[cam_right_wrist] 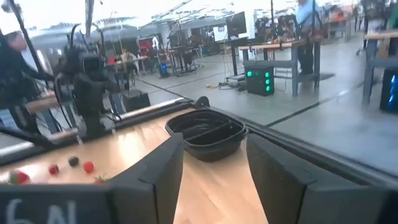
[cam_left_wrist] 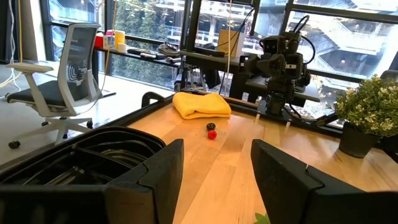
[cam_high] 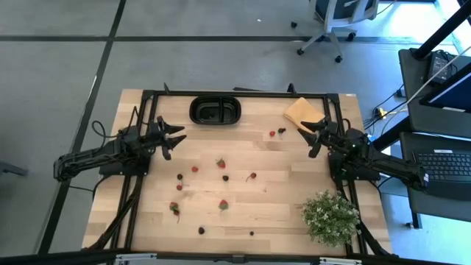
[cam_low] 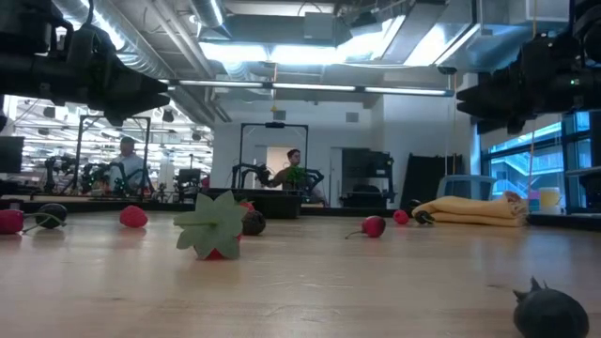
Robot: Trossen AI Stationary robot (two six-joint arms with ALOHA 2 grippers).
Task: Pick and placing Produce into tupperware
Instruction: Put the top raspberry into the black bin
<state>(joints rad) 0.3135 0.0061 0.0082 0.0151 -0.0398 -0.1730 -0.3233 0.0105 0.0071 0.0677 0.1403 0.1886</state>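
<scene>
The black oval tupperware (cam_high: 215, 110) sits at the table's far edge, seen also in the right wrist view (cam_right_wrist: 208, 134) and the left wrist view (cam_left_wrist: 106, 152). It holds nothing that I can see. Small red and dark produce pieces (cam_high: 221, 163) lie scattered over the middle and near part of the table; two more (cam_high: 277, 132) lie by the yellow pad. My left gripper (cam_high: 176, 137) hovers open above the table's left side. My right gripper (cam_high: 307, 134) hovers open on the right, near the pad.
A tan yellow pad (cam_high: 303, 112) lies at the far right. A leafy potted plant (cam_high: 330, 217) stands at the near right corner. A black frame (cam_high: 243, 94) runs along the table's far edge. An office chair (cam_high: 335, 18) stands on the floor beyond.
</scene>
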